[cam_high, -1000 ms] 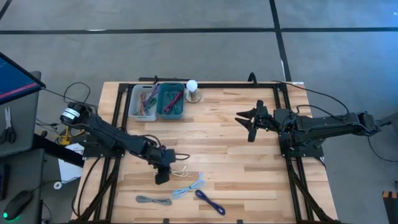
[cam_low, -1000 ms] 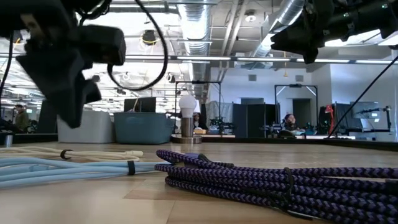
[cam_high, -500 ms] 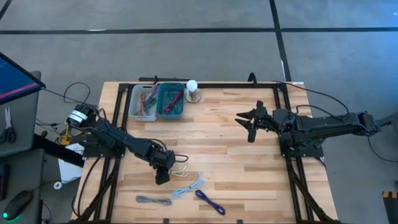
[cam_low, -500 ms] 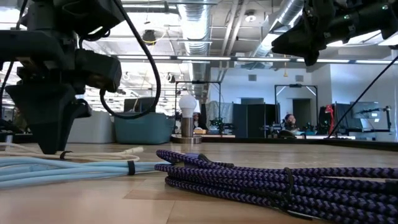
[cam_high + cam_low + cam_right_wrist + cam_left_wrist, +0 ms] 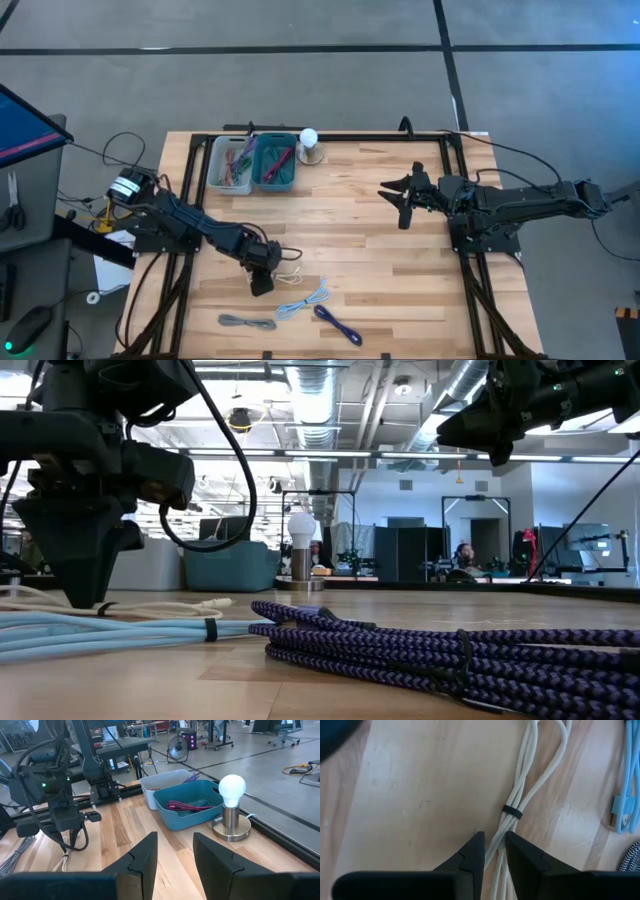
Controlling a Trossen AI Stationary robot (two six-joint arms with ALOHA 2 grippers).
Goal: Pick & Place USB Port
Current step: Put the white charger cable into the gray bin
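The white cable [image 5: 520,800] lay bundled on the wooden table [image 5: 380,210], near its front edge and left of centre, bound by a dark tie [image 5: 512,812]; in the high view its long axis ran roughly left to right, its loops [image 5: 292,270] trailing rightward from the gripper. A pale blue cable [image 5: 304,300] lay just beside it, with a grey cable [image 5: 246,322] and a purple braided cable [image 5: 338,325] nearer the front edge (all three apart from each other). Two bins [image 5: 254,163] and a lamp bulb on a stand [image 5: 311,144] stood along the far edge. Beyond the table was a large open room with ceiling ducts and desks. The left gripper [image 5: 494,851] was down at the table, its fingers narrowly parted astride the white strands, which ran between them. The right gripper [image 5: 400,197] hovered over the right half, its jaws apart and empty.
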